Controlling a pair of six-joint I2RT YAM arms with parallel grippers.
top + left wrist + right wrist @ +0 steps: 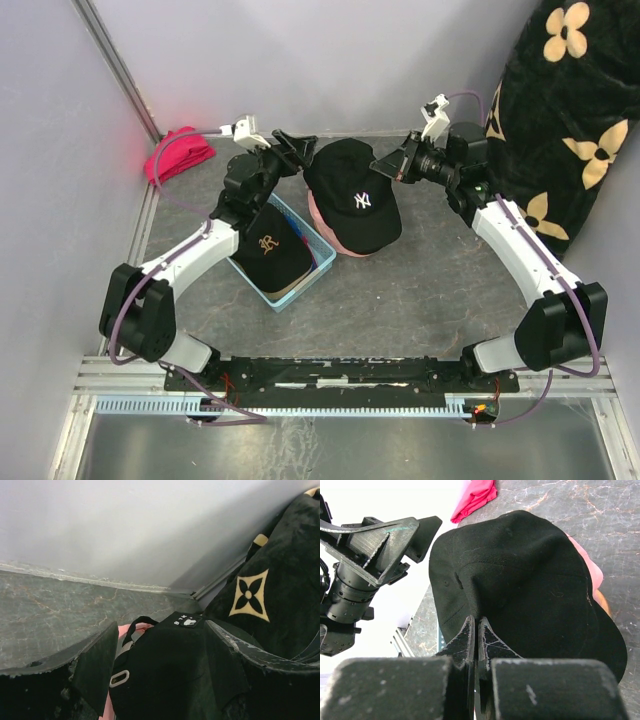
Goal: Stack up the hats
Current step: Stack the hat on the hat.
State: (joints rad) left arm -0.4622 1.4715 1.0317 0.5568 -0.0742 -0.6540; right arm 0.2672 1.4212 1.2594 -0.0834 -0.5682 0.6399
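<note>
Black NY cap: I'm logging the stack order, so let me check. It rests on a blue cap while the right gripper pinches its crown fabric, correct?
One detail is wrong. The black NY cap rests on a light pink cap, not a blue one; the right wrist view shows pink under its edge. The right gripper does pinch its crown fabric.

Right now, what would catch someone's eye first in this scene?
The black cap with the white logo lies mid-table over a pink cap, the right end effector pinching its fabric, the left end effector open beside it. Left of that, a second black cap sits in a light blue basket; a black flowered blanket fills the right side.
</note>
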